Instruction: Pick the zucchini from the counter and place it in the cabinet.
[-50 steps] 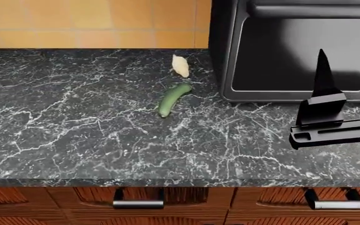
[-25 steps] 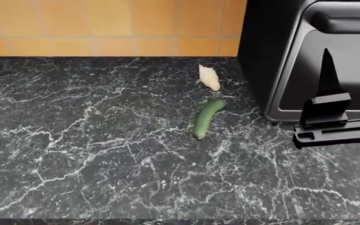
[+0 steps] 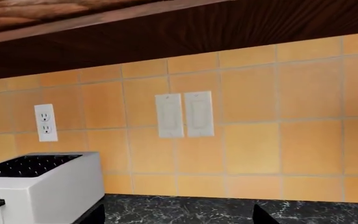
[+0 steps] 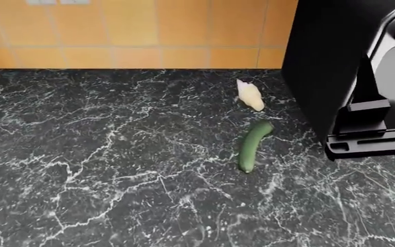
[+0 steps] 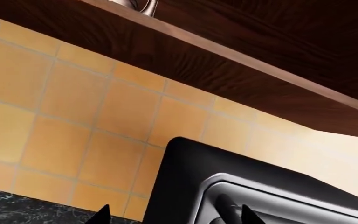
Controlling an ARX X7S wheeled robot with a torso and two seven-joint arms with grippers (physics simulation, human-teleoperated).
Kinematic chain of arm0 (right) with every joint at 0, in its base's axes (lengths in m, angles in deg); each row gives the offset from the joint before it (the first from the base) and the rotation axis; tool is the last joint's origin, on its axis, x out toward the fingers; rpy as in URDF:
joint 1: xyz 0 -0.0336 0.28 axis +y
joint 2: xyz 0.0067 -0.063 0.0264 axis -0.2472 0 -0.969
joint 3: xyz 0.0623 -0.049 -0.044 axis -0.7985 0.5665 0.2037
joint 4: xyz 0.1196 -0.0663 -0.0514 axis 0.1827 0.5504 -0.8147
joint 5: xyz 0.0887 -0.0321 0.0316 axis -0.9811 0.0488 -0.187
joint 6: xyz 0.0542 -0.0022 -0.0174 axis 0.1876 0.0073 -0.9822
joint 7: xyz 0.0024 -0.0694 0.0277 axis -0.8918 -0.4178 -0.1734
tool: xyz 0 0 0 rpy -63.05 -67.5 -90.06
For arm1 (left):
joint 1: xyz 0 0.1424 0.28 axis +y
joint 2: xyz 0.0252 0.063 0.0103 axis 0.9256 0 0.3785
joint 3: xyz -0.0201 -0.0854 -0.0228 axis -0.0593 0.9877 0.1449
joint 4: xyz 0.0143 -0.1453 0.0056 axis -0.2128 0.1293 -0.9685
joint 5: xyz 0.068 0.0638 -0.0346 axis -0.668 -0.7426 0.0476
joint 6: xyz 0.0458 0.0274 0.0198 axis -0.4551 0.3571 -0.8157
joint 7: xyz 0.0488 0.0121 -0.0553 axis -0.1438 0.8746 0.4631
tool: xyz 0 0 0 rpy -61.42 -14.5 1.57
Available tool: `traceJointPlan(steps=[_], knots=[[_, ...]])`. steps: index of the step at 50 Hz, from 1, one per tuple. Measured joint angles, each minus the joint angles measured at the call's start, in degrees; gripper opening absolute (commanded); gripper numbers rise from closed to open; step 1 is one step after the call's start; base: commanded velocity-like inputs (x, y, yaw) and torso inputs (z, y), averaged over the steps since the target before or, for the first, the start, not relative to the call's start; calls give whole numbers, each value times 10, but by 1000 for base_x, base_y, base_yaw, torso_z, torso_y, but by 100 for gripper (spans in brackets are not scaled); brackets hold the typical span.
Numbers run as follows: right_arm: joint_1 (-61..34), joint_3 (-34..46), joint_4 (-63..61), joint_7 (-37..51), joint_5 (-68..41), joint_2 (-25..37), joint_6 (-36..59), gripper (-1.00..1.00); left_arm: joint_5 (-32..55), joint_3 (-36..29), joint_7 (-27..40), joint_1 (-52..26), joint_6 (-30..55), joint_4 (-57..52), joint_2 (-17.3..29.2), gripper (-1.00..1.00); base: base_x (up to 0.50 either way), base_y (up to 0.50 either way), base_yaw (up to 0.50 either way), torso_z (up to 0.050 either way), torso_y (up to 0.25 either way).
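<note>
- While the zucchini [image 4: 254,144] lies flat on the tabletop [image 4: 101,170], nothing touches it; its long axis runs slightly tilted from the near side toward the back wall, upper end leaning right.
- A pale cream tapered lump [image 4: 250,95] sits just behind the zucchini, near it but apart, closer to the orange tiled wall [image 4: 149,31].
- A large black appliance [image 4: 335,67] stands on the tabletop just to the right of both items; its door with a rounded handle shows in the right wrist view [image 5: 241,186].
- Right end effector [image 4: 365,123]: seen in the head view at the right edge, in front of the appliance, well to the right of the zucchini and above tabletop level. One dark finger stands upright over a flat black bracket. In the right wrist view two dark fingertips [image 5: 101,213] show at the frame edge with a clear gap between them and nothing in that gap, so it reads as spread and holding nothing.
- Left end effector [image 3: 177,215]: not seen in the head view. In the left wrist view two dark fingertips [image 3: 261,215] sit wide apart with only marble and wall between them: spread, holding nothing.
- The left wrist view also shows a white toaster [image 3: 39,186] on the tabletop, a wall outlet [image 3: 45,122], a double switch plate [image 3: 184,115] and the dark wooden underside of a cabinet [image 3: 166,32].
- The right wrist view shows that wooden cabinet underside [image 5: 260,46] above the appliance.
</note>
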Motion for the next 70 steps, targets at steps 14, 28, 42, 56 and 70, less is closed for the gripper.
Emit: traceJointPlan(steps=[14, 28, 42, 56, 70], knots=[[-8, 6, 1, 3, -2, 3, -2, 100, -8, -4, -6, -2, -2, 3, 0, 100, 179, 108, 0, 0, 1], [113, 24, 19, -33, 42, -11, -61, 100, -16, -16, -8, -6, -7, 3, 2, 100, 0, 0, 0, 0, 0], [328, 84, 45, -70, 105, -73, -140, 100, -23, -34, -9, -12, -13, 5, 7, 100, 0, 0, 0, 0, 0], [404, 106, 69, -103, 155, -99, -162, 100, -31, -41, -12, -14, -16, 6, 6, 100, 0, 0, 0, 0, 0], [449, 123, 166, -197, 235, -129, -170, 100, -35, -49, -11, -14, -20, 6, 6, 100, 0, 0, 0, 0, 0]])
